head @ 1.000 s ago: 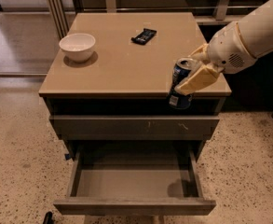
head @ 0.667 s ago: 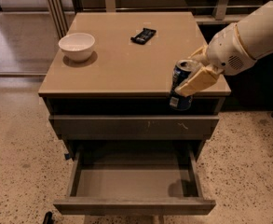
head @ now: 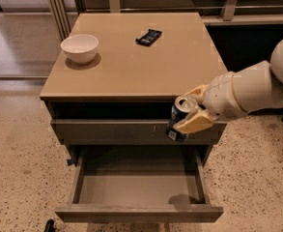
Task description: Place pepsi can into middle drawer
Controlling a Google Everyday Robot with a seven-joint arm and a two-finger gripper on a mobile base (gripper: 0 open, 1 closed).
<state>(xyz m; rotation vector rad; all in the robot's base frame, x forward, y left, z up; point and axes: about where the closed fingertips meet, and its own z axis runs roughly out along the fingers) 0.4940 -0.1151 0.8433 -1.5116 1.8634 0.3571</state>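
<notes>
My gripper (head: 188, 111) is shut on the pepsi can (head: 179, 119), a dark blue can with a silver top. The can is tilted and hangs in front of the cabinet's front right edge, over the closed drawer front with pale scratch marks (head: 131, 129). Below it the middle drawer (head: 138, 186) is pulled open and its smooth grey inside holds nothing. The can is above the drawer's back right part and is not touching it.
On the tan cabinet top (head: 136, 62) stand a white bowl (head: 79, 47) at the back left and a flat black snack wrapper (head: 148, 36) at the back middle. My white arm (head: 252, 91) reaches in from the right. Speckled floor surrounds the cabinet.
My gripper has carried the can down from the level of the cabinet top's edge. It now hangs lower, in front of the closed drawer and above the open drawer.
</notes>
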